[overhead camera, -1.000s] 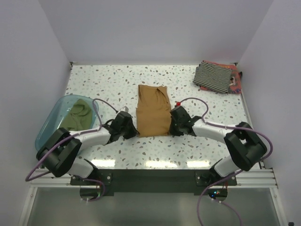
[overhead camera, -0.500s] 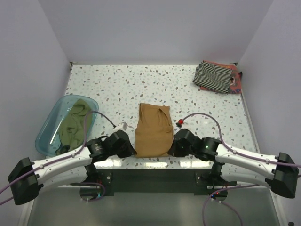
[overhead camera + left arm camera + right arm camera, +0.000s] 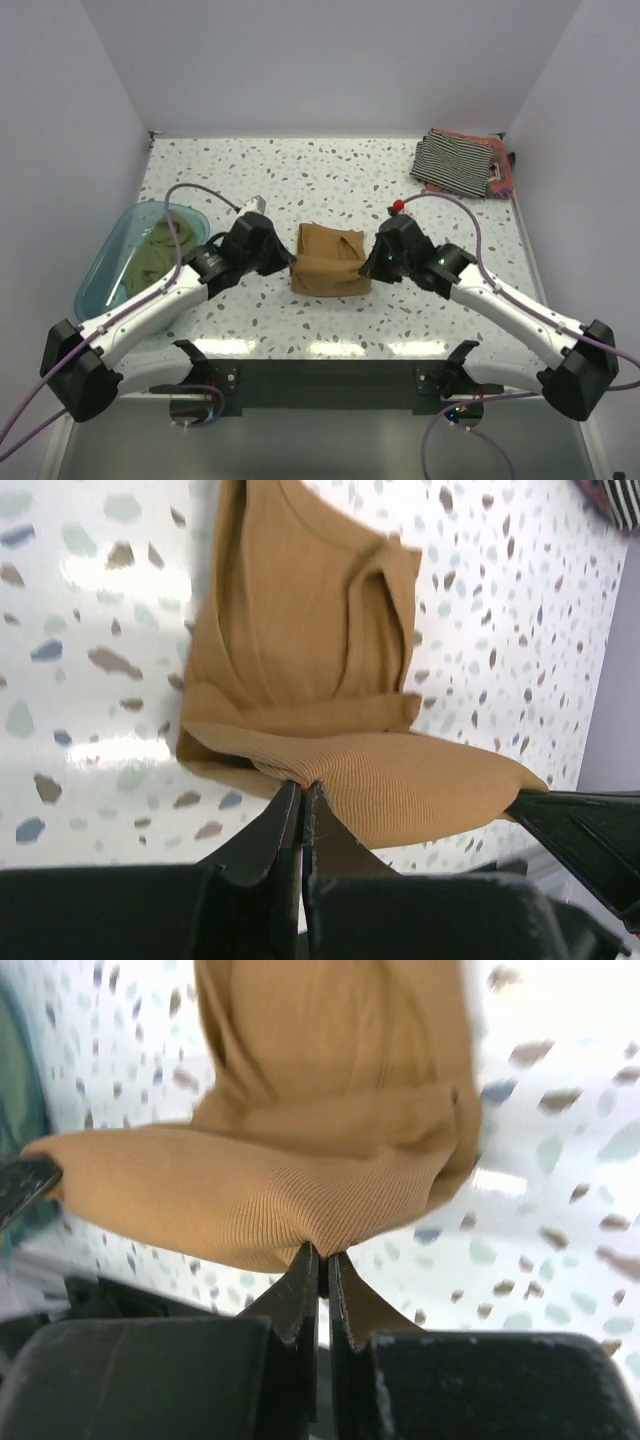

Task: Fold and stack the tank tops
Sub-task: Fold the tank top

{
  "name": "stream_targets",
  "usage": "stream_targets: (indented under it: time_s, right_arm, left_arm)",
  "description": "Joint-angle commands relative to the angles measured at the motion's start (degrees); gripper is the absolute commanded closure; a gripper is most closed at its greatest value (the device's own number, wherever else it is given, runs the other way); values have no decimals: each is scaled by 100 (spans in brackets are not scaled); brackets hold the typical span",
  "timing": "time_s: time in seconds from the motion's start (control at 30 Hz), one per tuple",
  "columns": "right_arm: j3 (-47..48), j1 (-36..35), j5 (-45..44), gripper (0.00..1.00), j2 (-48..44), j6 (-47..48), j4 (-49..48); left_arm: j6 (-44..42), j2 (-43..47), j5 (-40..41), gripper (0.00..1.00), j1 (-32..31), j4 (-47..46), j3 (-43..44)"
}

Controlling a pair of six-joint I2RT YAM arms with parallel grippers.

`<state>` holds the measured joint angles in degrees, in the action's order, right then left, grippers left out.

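Note:
The tan-brown tank top (image 3: pixel 328 259) lies mid-table, its near hem lifted and doubled back over the rest. My left gripper (image 3: pixel 283 262) is shut on the hem's left corner (image 3: pixel 300 780). My right gripper (image 3: pixel 370 266) is shut on the right corner (image 3: pixel 322 1248). Between them the raised tan hem (image 3: pixel 420 780) stretches above the flat part (image 3: pixel 320 1050). An olive green tank top (image 3: pixel 160 255) sits bunched in the tub. A black-and-white striped tank top (image 3: pixel 455 162) rests folded on a reddish one (image 3: pixel 502 175) at the back right.
A translucent teal tub (image 3: pixel 112 262) stands at the left edge. The speckled table (image 3: pixel 250 180) is walled in by white panels on three sides. Purple cables loop from both arms over the table.
Both grippers pulled the tan top toward the near edge, then lifted its near hem and carried it back toward the far side, folding the cloth roughly in half.

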<state>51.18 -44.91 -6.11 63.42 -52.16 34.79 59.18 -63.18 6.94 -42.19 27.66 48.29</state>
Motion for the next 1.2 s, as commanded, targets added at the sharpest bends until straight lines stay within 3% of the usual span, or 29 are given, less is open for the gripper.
stream_targets:
  time_s: [0.0,0.17,0.27,0.3,0.4,0.47,0.57,0.67,0.7,0.83,1.0,1.17]
  right_arm:
    - [594,850,741,100,547,706,-393]
    - [1788,1974,1348,95,2295,1383,-665]
    - [2641,2353,1525,76,3532,1665,-535]
    - [2834,2442,1542,59,3763,1700,-482]
    - [3415,2662,1473,35,4275,1884,-412]
    - [3862,2724,1096,30,4398,2087,-71]
    - [3813,2707,963,31,4206,2166,-50]
    - [3242,2497,858,34,3802,2079,-244]
    - [3093,2400,779,42,3705,2052,-270]
    - [2118,1758,541,52,3143,1676,-700]
    - [1370,1449,576,62,3168,1367,-1193]
    - [508,1449,576,66,3264,1288,-1518]
  left_arm:
    - [-679,-580,-307,100,615,-708,775]
    - [-1048,-2290,-842,99,1388,-1411,1796]
    - [-1118,-3345,-914,78,1652,-1684,2341]
    - [-1171,-3646,-1053,60,1723,-1737,2656]
    - [-1286,-4492,-1125,55,2004,-1518,3360]
    - [-1312,-4519,-1125,50,2127,-1684,3397]
    - [-1382,-4388,-1002,48,2163,-1483,3459]
    - [-1313,-4143,-931,55,2145,-1377,3144]
    - [-1295,-4072,-896,60,2119,-1395,2847]
    - [-1277,-3799,-738,68,1847,-1824,2107]
    - [-1295,-3869,-940,83,1627,-2238,1465]
    - [-1129,-3877,-826,88,1390,-2432,903]
